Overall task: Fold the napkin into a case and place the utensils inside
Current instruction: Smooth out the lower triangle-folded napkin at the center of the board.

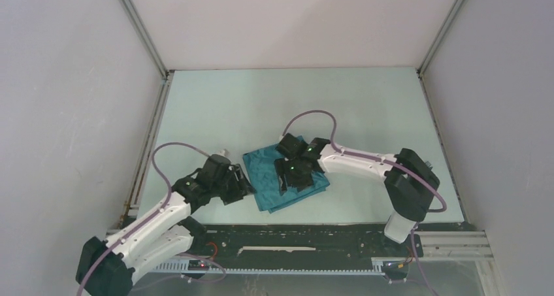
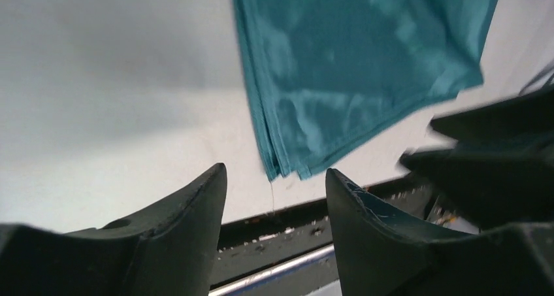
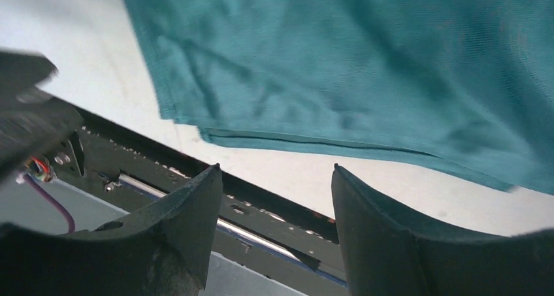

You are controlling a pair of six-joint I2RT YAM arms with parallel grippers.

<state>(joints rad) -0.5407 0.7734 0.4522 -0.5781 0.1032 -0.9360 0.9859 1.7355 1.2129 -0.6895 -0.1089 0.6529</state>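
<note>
Napkin (image 1: 264, 178) first: it lies folded into a stacked, roughly rectangular pad, teal and glossy, flat on the pale surface (image 1: 261, 100). The black rail (image 1: 313, 234) runs just on the napkin's near side. The pad looks too broad to be a narrow strip, so I judge the case is not yet formed. I see no utensils in any view.

What worries me is the satin. At the napkin's near left corner the folded edges show as separate thin layers. A pinch that catches only the top one would likely peel the fold open rather than carry the whole stack. A sideways push could also make the layers slide over each other and skew the pad. The near corner sits close to the rail, so a drag that way might pull cloth off the surface. Both arms crowd the napkin, and a careless crossing move could knock them together.

My left tool (image 2: 274, 172) sits just off the napkin's left edge with its fingers moderately spread and nothing between them. Its tips point at that near corner but stay apart from it. My right tool (image 3: 274, 172) hangs over the napkin's right half, likewise spread and empty. In its own camera the folded near edge lies beyond the tips, and I cannot tell whether they touch the fabric.
</note>
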